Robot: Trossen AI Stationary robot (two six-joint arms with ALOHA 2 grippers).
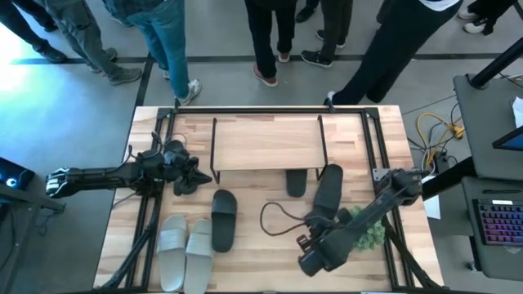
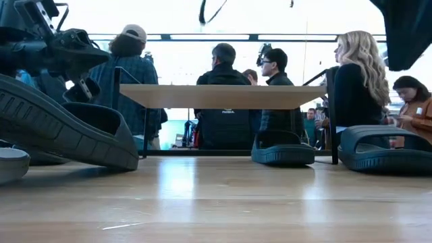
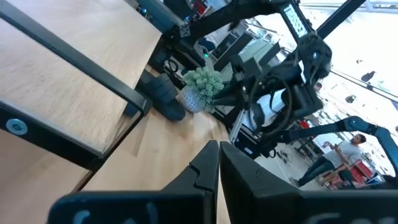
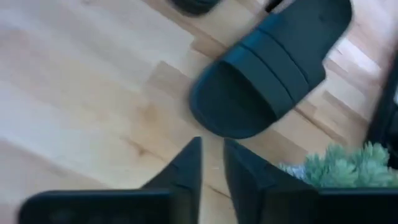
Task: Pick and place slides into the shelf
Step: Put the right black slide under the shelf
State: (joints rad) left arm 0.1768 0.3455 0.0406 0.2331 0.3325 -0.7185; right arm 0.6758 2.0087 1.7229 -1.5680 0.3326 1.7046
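Right gripper (image 4: 212,163) clenched, empty, hovering above black slide (image 4: 267,68) lower right of shelf (image 1: 267,143). Left gripper (image 3: 219,177) clenched too. Risk: descending closed, shoving slide into plant (image 4: 339,165).

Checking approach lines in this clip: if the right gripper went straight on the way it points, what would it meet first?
Most likely the black slide lying just ahead of the right gripper, beside the small plant. Nothing shows between them, though depth is hard to judge.
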